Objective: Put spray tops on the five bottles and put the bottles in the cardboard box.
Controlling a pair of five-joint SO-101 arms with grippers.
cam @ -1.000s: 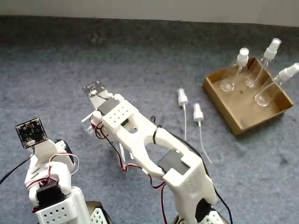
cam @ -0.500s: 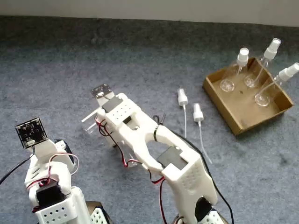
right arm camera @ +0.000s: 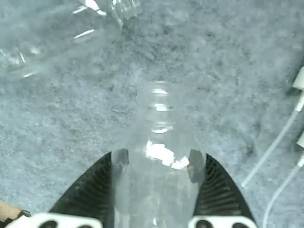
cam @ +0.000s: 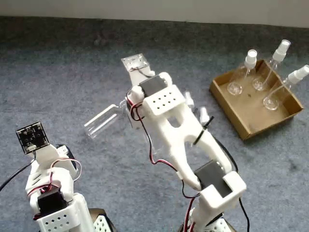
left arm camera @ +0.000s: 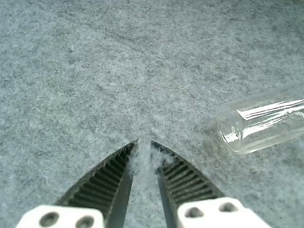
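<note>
Right gripper [right arm camera: 158, 165] swung forward, clamping bottle [right arm camera: 160, 114]

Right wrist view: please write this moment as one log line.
right end effector shut on bottle | left end effector shut, empty

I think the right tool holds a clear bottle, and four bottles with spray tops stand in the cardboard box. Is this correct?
Not fully. The right tool does hold a clear bottle, but the cardboard box contains three bottles with spray tops, not four. The high view shows this.
</note>
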